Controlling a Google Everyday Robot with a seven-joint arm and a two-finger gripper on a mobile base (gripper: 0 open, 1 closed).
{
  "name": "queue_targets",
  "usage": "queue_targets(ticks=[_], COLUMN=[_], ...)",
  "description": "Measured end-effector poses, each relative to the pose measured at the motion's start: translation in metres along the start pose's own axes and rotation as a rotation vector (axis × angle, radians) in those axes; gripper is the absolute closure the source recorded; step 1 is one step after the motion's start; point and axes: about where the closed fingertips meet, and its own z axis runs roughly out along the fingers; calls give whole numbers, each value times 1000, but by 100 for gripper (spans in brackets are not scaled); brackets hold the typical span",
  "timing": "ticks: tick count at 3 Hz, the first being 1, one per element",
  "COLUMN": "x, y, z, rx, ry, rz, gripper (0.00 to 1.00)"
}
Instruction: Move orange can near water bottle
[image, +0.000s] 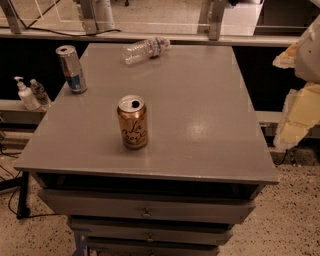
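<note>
**A:** Where's the orange can (133, 122)?

**B:** Upright, left of centre in the frame, on the grey table (200, 125); the water bottle (146, 49) lies on its side at the upper middle, near the far edge; the two are well apart.

**A:** And the gripper (295, 107)?

**B:** Right edge of the frame, off the table and well clear of the can; open or closed, I cannot tell.

**A:** What might go wrong?

**B:** A sideways approach could tip the can; a nudged bottle would likely roll off; the silver-and-blue can (71, 69), upper left, could be grabbed by mistake.
</note>
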Motion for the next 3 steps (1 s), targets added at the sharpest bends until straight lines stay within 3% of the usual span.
queue_targets(ticks=[2,3], x=[-1,-8], y=[0,-3], z=[0,14], rx=[8,21], ry=[-20,-89], rz=[4,7], gripper=[0,0])
